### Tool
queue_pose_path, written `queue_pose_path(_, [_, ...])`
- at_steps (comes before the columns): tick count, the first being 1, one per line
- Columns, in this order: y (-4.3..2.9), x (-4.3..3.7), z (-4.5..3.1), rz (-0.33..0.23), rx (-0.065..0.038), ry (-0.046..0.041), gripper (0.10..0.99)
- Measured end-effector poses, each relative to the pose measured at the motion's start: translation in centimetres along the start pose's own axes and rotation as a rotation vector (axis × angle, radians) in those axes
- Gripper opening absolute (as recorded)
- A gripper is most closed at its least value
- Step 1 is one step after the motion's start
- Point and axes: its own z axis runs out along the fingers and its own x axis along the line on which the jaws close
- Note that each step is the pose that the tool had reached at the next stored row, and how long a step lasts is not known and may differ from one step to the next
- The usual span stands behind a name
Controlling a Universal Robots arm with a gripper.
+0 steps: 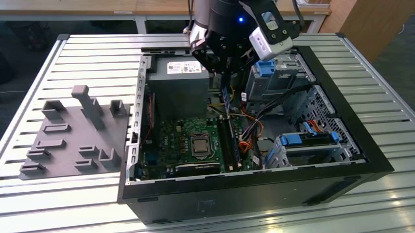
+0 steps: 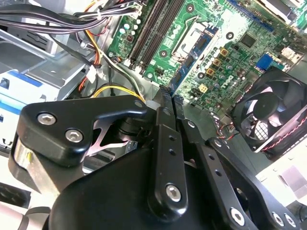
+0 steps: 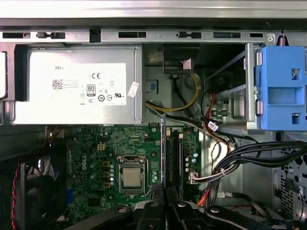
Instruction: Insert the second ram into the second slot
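Observation:
My gripper (image 1: 225,77) hangs over the open computer case, above the motherboard's far end and beside the power supply. It is shut on the second ram (image 1: 225,93), a thin blue stick that hangs edge-on below the fingertips. In the first wrist view the second ram (image 3: 163,153) runs as a narrow blue line from my gripper (image 3: 165,205) along the black memory slots (image 3: 175,158) beside the processor socket (image 3: 131,178). In the second wrist view the stick (image 2: 189,64) juts from my closed gripper (image 2: 169,98), clear of the board. Which slot is the second slot I cannot tell.
A grey power supply (image 1: 178,82) fills the case's far left corner. Drive cages with blue clips (image 1: 279,73) and a bundle of cables (image 1: 259,121) crowd the exterior view's right of the slots. A fan (image 2: 268,115) sits at the board's edge. A grey fixture plate (image 1: 71,136) lies outside the case.

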Motion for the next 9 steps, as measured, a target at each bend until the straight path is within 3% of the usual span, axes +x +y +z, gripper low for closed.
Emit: queue_pose_path(9, [0.00,0.00,0.23,0.000,0.000,0.0026,0.137])
